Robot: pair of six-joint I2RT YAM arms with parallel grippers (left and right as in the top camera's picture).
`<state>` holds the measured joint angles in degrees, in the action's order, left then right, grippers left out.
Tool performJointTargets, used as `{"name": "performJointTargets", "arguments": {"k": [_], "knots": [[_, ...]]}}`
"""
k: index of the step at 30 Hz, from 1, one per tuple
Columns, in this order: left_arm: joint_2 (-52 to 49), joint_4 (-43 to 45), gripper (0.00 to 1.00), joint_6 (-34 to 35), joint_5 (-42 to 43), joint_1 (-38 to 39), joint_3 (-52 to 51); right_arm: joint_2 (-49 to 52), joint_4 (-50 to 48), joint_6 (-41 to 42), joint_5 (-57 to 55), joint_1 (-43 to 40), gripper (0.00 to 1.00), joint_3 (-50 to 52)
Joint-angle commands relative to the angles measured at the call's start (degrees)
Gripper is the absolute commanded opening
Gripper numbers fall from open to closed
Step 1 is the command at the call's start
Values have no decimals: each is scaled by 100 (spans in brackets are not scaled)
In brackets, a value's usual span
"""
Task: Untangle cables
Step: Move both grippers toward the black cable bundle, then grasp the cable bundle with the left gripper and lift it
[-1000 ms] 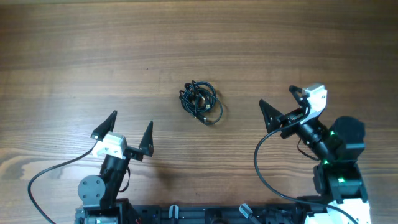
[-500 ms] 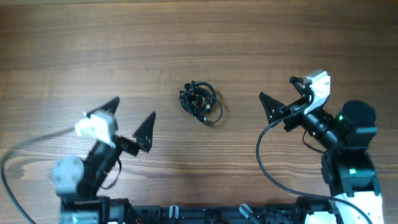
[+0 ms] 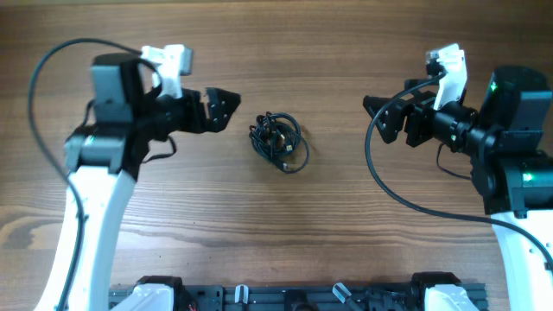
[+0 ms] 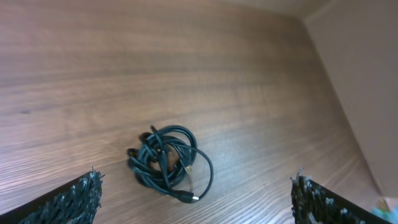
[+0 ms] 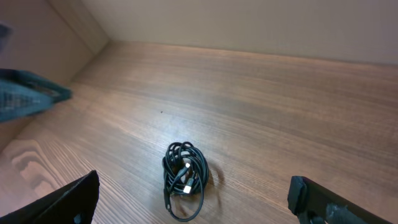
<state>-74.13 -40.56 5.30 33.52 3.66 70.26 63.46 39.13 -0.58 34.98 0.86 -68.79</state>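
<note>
The cables [image 3: 278, 141] are thin black cords bunched in one small knot with a loose loop and plug ends, lying on the wooden table. They also show in the left wrist view [image 4: 168, 163] and in the right wrist view [image 5: 185, 174]. My left gripper [image 3: 212, 110] hovers just left of the knot, open wide and empty [image 4: 196, 211]. My right gripper [image 3: 384, 119] is well to the right of the knot, open wide and empty [image 5: 193, 208]. Both point at the knot; neither touches it.
The wooden table [image 3: 276, 43] stretches around the knot. A black rail [image 3: 285, 298] with the arm bases runs along the near edge. A beige wall [image 5: 249, 25] bounds the far side. The left arm's blurred finger [image 5: 28, 99] shows in the right wrist view.
Both arms have lifted from the near edge and swung up toward the table's middle. The left gripper has come close to the knot's left side. The cables have not moved.
</note>
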Motion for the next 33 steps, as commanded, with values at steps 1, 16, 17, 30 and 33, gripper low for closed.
{"name": "performJointTargets", "arguments": {"k": [1, 16, 17, 30, 33], "knots": [[-634, 116, 100, 184, 203, 232, 105, 170, 120, 44, 116, -22, 100, -122], [-2623, 284, 87, 715, -1349, 1283, 101, 452, 466, 957, 87, -22, 100, -122], [-2721, 289, 88, 710, -1443, 1298, 101, 459, 494, 957, 83, -22, 100, -122], [-3165, 741, 88, 697, -1473, 1303, 101, 470, 704, 960, -214, -15, 100, -98], [-3167, 852, 88, 697, -1478, 1349, 98, 470, 706, 964, -212, -13, 100, -98]]}}
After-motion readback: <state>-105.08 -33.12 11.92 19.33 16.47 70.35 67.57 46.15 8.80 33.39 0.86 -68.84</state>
